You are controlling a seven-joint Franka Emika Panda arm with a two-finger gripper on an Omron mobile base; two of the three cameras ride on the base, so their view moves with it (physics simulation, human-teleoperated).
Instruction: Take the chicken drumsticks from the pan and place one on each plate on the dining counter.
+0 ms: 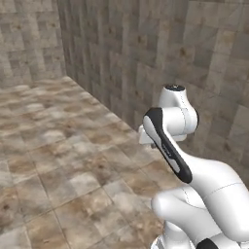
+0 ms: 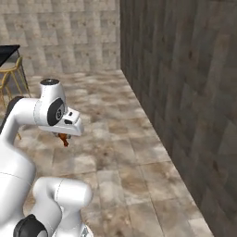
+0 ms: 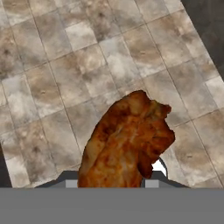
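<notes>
My gripper (image 3: pixel 111 181) is shut on one chicken drumstick (image 3: pixel 127 140), an orange-brown club-shaped piece that rises between the fingers in the hand view, with tiled floor far below it. From the right base view the same chicken drumstick (image 2: pixel 63 139) hangs as a small orange bit under the white hand, held by the gripper (image 2: pixel 62 137) above the floor. A corner of the black dining counter (image 2: pixel 7 52) shows at the far left edge. The pan and the plates are out of view.
A yellow-framed stool (image 2: pixel 13 76) stands under the counter corner. A tall stone-tiled wall (image 2: pixel 185 92) runs along the right side, close to the arm. Brown tiled floor (image 1: pixel 58 146) spreads out to the left and ahead.
</notes>
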